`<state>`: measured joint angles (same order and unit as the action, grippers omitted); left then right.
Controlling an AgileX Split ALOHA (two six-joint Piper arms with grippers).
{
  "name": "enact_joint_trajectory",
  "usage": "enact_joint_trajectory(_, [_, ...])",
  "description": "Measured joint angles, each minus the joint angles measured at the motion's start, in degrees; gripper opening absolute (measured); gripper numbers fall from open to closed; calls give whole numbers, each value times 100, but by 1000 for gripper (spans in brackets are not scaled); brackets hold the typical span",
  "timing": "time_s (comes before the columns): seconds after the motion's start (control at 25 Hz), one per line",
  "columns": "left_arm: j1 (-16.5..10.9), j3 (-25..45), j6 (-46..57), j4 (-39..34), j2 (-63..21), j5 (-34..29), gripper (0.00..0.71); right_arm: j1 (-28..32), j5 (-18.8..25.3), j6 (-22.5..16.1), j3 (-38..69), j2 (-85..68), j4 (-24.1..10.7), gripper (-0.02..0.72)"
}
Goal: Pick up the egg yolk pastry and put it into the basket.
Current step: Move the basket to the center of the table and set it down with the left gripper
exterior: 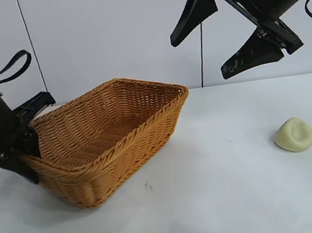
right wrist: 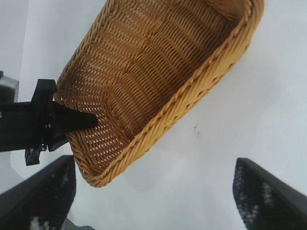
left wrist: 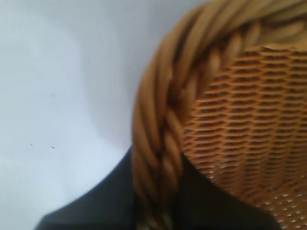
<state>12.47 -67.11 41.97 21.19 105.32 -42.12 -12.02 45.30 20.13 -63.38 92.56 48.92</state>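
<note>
The egg yolk pastry (exterior: 293,134), a small pale yellow lump with a dented top, lies on the white table at the right. It is well apart from the orange-brown wicker basket (exterior: 131,148), which stands at the left. My left gripper (exterior: 29,146) is shut on the braided rim (left wrist: 163,96) of the basket's left end, one finger inside the wall and one outside. High above the table, between basket and pastry, my right gripper (exterior: 200,59) hangs open with nothing between its fingers. The pastry does not show in either wrist view.
The white table (exterior: 230,198) spreads in front of the basket and around the pastry. A pale wall with thin dark cables (exterior: 32,46) stands behind.
</note>
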Motion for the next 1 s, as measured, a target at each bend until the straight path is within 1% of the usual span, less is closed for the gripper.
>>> enact_joint_trajectory(0.16, [-94,-428,-551,6,80,-302,81,0,0,0,0,0,0,636])
enact_joint_trajectory(0.36, [-98,-888,-1352,0,424,-794,80,0,12,0,0,0,0,636])
enact_joint_trajectory(0.48, [-98,-1260,-2005,-88,707,-1098,80,0,51,0,0,0,0,636])
enact_joint_trajectory(0.68, [-106,-2112,-3077,-239,1213,-2137,80,0,131,0,0,0,0,636])
enact_joint_trajectory(0.76, [-106,-2371,-3317,-277,1345,-2463,80,0,131,0,0,0,0,636])
enact_joint_trajectory(0.88, [-106,-2604,-3415,-288,1436,-2549,80,0,131,0,0,0,0,636])
enact_joint_trajectory(1.0, [-106,-2639,-3450,-288,1484,-2514,80,0,131,0,0,0,0,636])
